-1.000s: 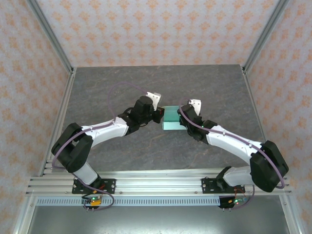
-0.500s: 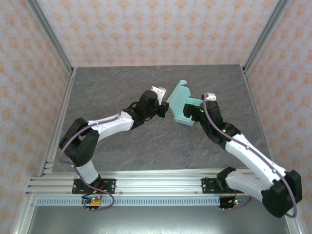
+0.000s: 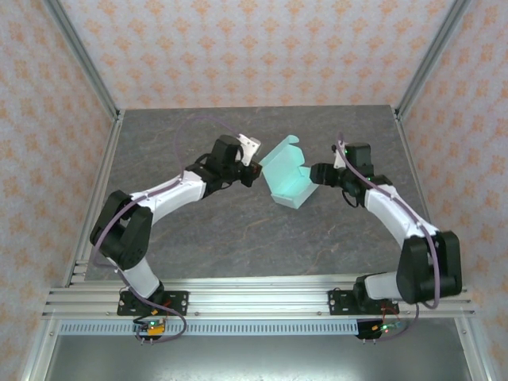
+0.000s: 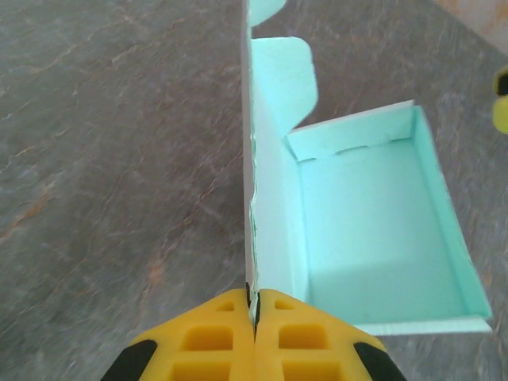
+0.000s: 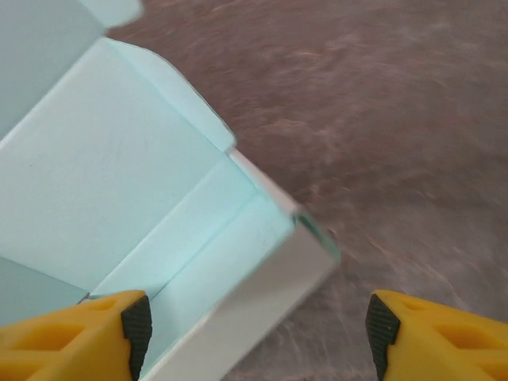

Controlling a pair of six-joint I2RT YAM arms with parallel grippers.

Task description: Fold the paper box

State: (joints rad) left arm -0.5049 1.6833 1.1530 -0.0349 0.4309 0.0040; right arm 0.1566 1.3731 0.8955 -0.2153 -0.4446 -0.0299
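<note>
The paper box point(image 3: 287, 178) is a pale mint-blue open tray with its lid flap point(image 3: 279, 151) standing up, held near the middle of the table. My left gripper point(image 3: 255, 171) is shut on the thin card wall at the box's left side; in the left wrist view its fingers point(image 4: 254, 305) pinch that edge, with the tray's inside point(image 4: 373, 238) to the right. My right gripper point(image 3: 319, 173) is open at the box's right side. In the right wrist view a box corner point(image 5: 270, 238) lies between its spread fingers point(image 5: 254, 329), and no grip on it is visible.
The dark grey stone-patterned table point(image 3: 198, 238) is bounded by patterned walls and aluminium posts point(image 3: 83, 67) at the back corners. A metal rail point(image 3: 254, 298) with both arm bases runs along the near edge. There is free surface around the box.
The box was already open between both grippers and is still open with its lid up. My right gripper has let go and swung out to the right. The left gripper still holds its edge.
</note>
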